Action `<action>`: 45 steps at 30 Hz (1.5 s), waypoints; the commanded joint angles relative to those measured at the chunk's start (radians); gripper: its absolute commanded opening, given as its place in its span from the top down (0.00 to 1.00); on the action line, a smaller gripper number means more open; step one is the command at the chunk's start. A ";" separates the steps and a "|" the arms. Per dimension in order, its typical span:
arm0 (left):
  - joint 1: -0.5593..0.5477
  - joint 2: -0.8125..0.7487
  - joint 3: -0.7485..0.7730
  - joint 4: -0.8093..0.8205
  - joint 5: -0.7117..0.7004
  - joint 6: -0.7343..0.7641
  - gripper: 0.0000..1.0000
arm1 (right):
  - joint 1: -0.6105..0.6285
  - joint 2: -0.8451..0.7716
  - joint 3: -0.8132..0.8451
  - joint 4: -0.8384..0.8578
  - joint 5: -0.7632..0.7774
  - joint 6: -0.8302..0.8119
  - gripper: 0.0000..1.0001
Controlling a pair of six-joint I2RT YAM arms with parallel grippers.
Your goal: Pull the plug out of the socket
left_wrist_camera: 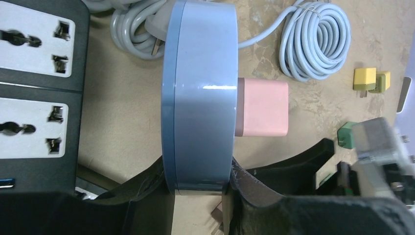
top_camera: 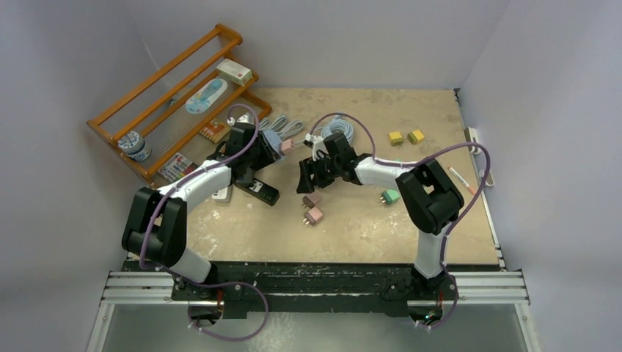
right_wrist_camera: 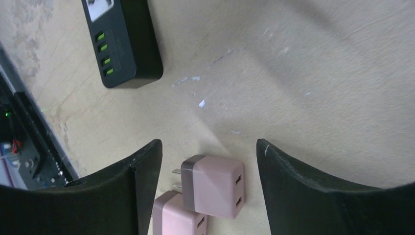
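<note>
Pink plug [left_wrist_camera: 262, 108] seated in blue socket [left_wrist_camera: 200, 93], jutting sideways, rightward

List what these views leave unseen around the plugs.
- Left wrist view: prongs of the square pink plastic plug, hidden inside the round blue-grey plastic socket.
- Right wrist view: lower pink plug, cut off by the bottom edge.
- Top view: wooden rack box labels, too small.

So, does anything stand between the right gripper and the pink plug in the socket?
Nothing visible does. The right gripper is open over two loose plugs, and only bare table separates it from the pink plug.
</note>
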 commanded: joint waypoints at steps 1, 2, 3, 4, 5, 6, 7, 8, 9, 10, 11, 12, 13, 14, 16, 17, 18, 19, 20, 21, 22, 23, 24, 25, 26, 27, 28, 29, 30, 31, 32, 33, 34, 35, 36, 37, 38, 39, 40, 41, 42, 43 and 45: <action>0.010 -0.078 0.014 0.042 -0.076 0.038 1.00 | -0.006 -0.083 0.106 -0.053 0.060 -0.047 0.27; 0.009 -0.080 0.016 0.041 -0.081 0.041 1.00 | -0.007 -0.096 0.122 -0.051 0.070 -0.047 0.27; 0.009 -0.080 0.021 0.037 -0.084 0.045 1.00 | -0.006 -0.113 0.135 -0.045 0.087 -0.042 0.27; 0.008 -0.080 0.029 0.033 -0.089 0.047 1.00 | -0.007 -0.131 0.143 -0.029 0.112 -0.035 0.25; 0.010 -0.081 0.035 0.030 -0.091 0.049 1.00 | -0.010 -0.155 0.144 -0.006 0.129 -0.023 0.23; 0.009 -0.085 0.040 0.025 -0.094 0.051 1.00 | -0.013 -0.180 0.141 0.022 0.145 -0.006 0.21; 0.009 -0.089 0.044 0.023 -0.097 0.052 1.00 | -0.018 -0.206 0.137 0.055 0.147 0.013 0.21; 0.010 -0.096 0.046 0.019 -0.101 0.054 1.00 | -0.023 -0.217 0.144 0.063 0.143 0.021 0.21; 0.009 -0.106 0.046 0.016 -0.111 0.056 1.00 | -0.025 -0.220 0.163 0.051 0.140 0.026 0.21; 0.009 -0.118 0.044 0.012 -0.120 0.061 1.00 | -0.028 -0.218 0.190 0.032 0.136 0.028 0.21; 0.008 -0.135 0.040 0.013 -0.125 0.063 1.00 | -0.029 -0.212 0.225 0.012 0.131 0.029 0.21; 0.008 -0.154 0.031 0.024 -0.132 0.063 1.00 | -0.029 -0.207 0.246 -0.004 0.125 0.029 0.21; 0.009 -0.171 0.021 0.034 -0.138 0.063 1.00 | -0.029 -0.205 0.261 -0.003 0.119 0.034 0.21; 0.009 -0.194 0.014 0.042 -0.144 0.065 1.00 | -0.028 -0.203 0.269 0.008 0.111 0.044 0.21; 0.009 -0.214 0.004 0.049 -0.150 0.067 1.00 | -0.030 -0.190 0.300 0.020 0.104 0.069 0.20; 0.010 -0.219 0.004 0.050 -0.151 0.068 1.00 | -0.032 -0.176 0.323 0.017 0.104 0.081 0.20; 0.009 -0.221 0.005 0.049 -0.152 0.068 1.00 | -0.034 -0.158 0.351 0.007 0.103 0.095 0.20; 0.010 -0.223 0.005 0.050 -0.152 0.070 1.00 | -0.037 -0.140 0.374 0.001 0.102 0.115 0.20; 0.008 -0.224 0.006 0.049 -0.152 0.068 1.00 | -0.041 -0.124 0.393 -0.002 0.103 0.134 0.19; 0.008 -0.224 0.007 0.050 -0.150 0.069 1.00 | -0.047 -0.110 0.409 -0.009 0.113 0.162 0.19; 0.008 -0.228 0.009 0.049 -0.146 0.070 1.00 | -0.055 -0.097 0.419 -0.007 0.108 0.193 0.18; 0.007 -0.231 0.007 0.049 -0.143 0.072 1.00 | -0.067 -0.080 0.426 0.001 0.089 0.221 0.18; 0.008 -0.235 0.004 0.051 -0.142 0.074 1.00 | -0.079 -0.064 0.433 0.014 0.058 0.252 0.18; 0.007 -0.239 0.000 0.054 -0.139 0.076 1.00 | -0.086 -0.049 0.440 0.030 0.026 0.274 0.18; 0.007 -0.242 -0.003 0.057 -0.138 0.079 1.00 | -0.092 -0.036 0.447 0.041 -0.002 0.290 0.18; 0.008 -0.245 -0.004 0.057 -0.135 0.081 1.00 | -0.093 -0.022 0.462 0.042 -0.020 0.299 0.18; 0.008 -0.247 -0.005 0.056 -0.135 0.083 1.00 | -0.092 -0.008 0.480 0.043 -0.030 0.310 0.18; 0.008 -0.248 -0.009 0.056 -0.135 0.083 1.00 | -0.092 0.012 0.507 0.033 -0.040 0.317 0.18; 0.007 -0.251 -0.012 0.059 -0.134 0.083 1.00 | -0.092 0.030 0.526 0.022 -0.042 0.320 0.18; 0.008 -0.251 -0.015 0.066 -0.132 0.082 1.00 | -0.092 0.049 0.540 0.019 -0.048 0.321 0.18; 0.007 -0.251 -0.019 0.072 -0.128 0.081 1.00 | -0.092 0.064 0.546 0.022 -0.064 0.320 0.18; 0.008 -0.250 -0.020 0.075 -0.123 0.080 1.00 | -0.091 0.076 0.545 0.031 -0.081 0.322 0.18; 0.008 -0.248 -0.021 0.077 -0.117 0.079 1.00 | -0.091 0.087 0.541 0.050 -0.102 0.335 0.18; 0.008 -0.248 -0.020 0.079 -0.115 0.079 1.00 | -0.091 0.095 0.537 0.068 -0.121 0.350 0.18; 0.007 -0.248 -0.021 0.079 -0.113 0.078 1.00 | -0.090 0.106 0.536 0.084 -0.143 0.366 0.18; 0.008 -0.249 -0.022 0.079 -0.112 0.079 1.00 | -0.090 0.117 0.539 0.095 -0.162 0.380 0.19; 0.008 -0.251 -0.025 0.081 -0.114 0.080 1.00 | -0.088 0.126 0.543 0.104 -0.178 0.396 0.19; 0.008 -0.253 -0.027 0.081 -0.115 0.080 1.00 | -0.086 0.138 0.546 0.109 -0.188 0.406 0.20; 0.007 -0.253 -0.031 0.084 -0.116 0.080 1.00 | -0.084 0.143 0.549 0.107 -0.185 0.412 0.20; 0.007 -0.253 -0.032 0.085 -0.115 0.080 1.00 | -0.081 0.146 0.551 0.105 -0.178 0.415 0.20; 0.008 -0.252 -0.033 0.086 -0.114 0.080 1.00 | -0.078 0.148 0.551 0.105 -0.169 0.418 0.20; 0.008 -0.252 -0.034 0.086 -0.111 0.081 1.00 | -0.074 0.151 0.554 0.104 -0.162 0.422 0.20; 0.007 -0.253 -0.039 0.092 -0.109 0.080 1.00 | -0.069 0.163 0.561 0.104 -0.158 0.427 0.21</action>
